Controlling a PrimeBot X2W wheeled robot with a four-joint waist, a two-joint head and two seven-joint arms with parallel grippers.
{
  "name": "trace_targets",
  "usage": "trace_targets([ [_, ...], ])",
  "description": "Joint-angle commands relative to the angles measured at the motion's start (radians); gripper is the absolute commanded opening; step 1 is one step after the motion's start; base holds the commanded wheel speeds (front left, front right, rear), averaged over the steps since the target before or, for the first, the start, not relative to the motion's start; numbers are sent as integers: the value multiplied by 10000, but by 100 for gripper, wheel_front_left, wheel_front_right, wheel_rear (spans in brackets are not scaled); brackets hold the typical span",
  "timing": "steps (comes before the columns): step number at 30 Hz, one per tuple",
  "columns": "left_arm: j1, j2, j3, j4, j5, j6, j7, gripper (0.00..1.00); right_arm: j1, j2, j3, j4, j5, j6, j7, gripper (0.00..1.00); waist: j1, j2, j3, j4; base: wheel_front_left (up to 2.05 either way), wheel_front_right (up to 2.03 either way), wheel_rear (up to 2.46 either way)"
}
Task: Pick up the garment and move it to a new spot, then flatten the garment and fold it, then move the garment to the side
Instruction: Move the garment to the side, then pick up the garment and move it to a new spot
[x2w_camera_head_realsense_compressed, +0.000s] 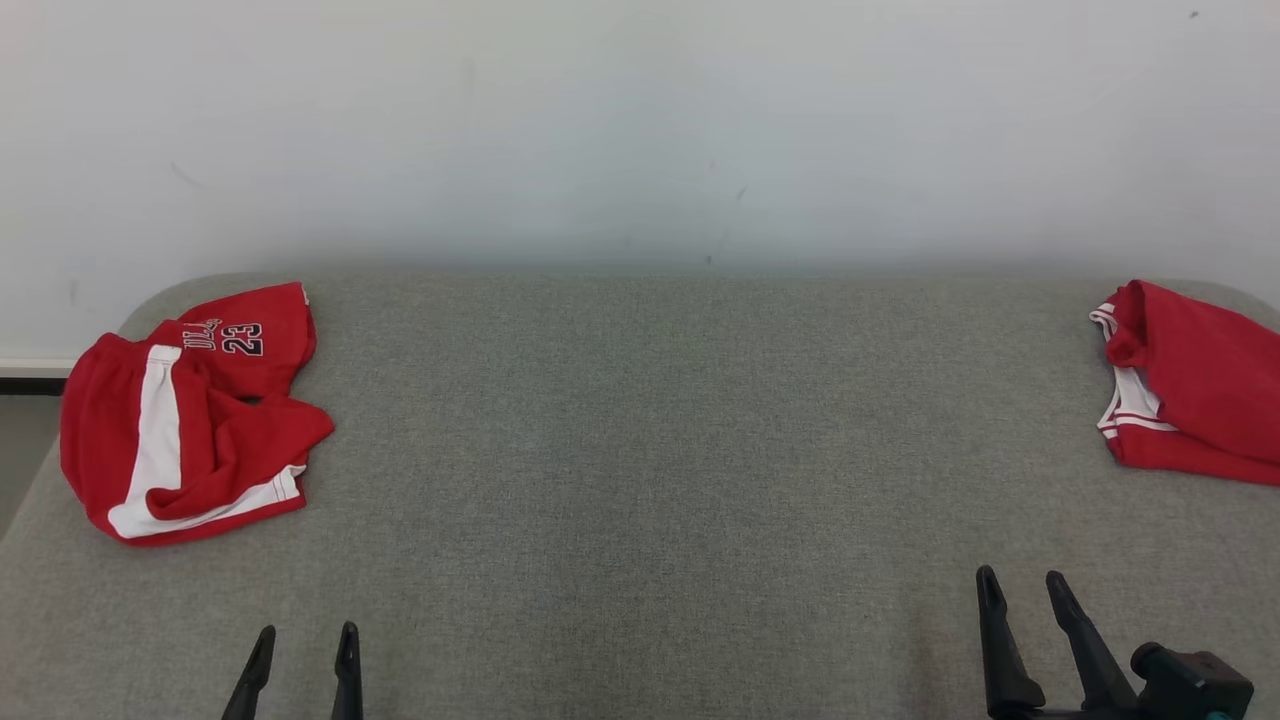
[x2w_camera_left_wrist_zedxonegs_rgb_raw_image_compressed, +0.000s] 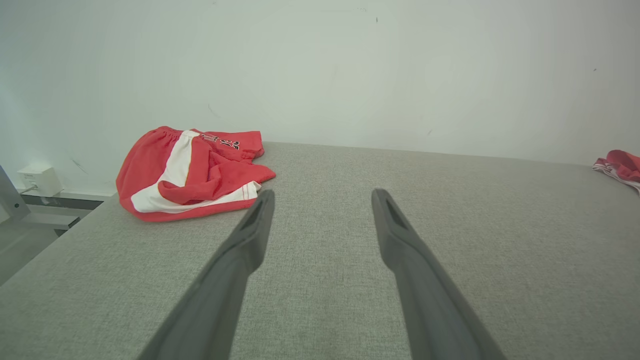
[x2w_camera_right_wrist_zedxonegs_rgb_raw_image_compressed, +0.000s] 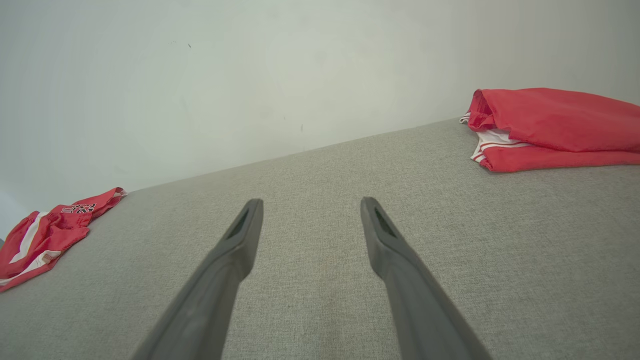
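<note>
My left tool (x2w_camera_head_realsense_compressed: 308, 630) and right tool (x2w_camera_head_realsense_compressed: 1021, 575) both had their fingers spread and held nothing, at the near side of the grey desk (x2w_camera_head_realsense_compressed: 650, 450). The crumpled red garment (x2w_camera_head_realsense_compressed: 185, 410) lay at the far left corner, well apart from either. I judged it light, limp and prone to sagging, so I'd pinch its white-trimmed hem rather than the heap's middle. Its lettering was partly folded under, and a second red garment (x2w_camera_head_realsense_compressed: 1195, 385), seemingly folded, ran off the right edge.

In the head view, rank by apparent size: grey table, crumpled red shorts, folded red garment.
1. grey table
2. crumpled red shorts
3. folded red garment, though the picture's edge cuts it off, so unsure.
</note>
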Motion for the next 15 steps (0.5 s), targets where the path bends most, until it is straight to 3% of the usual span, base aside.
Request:
trace_targets([
  [1,40,49,-12,11,-54,27,-28,100,124,32,5,12,-33,-21,-5,100,1,0,4,6,0,0,0],
  [9,-27,75,-19,50,-40,27,-28,100,134,59,32,42,6,-21,-17,100,1,0,25,92,0,0,0],
  [15,-265,90,-5,169,-46,29,-28,100,188,107,37,154,161,-21,-118,100,1,0,55,746,0,0,0],
])
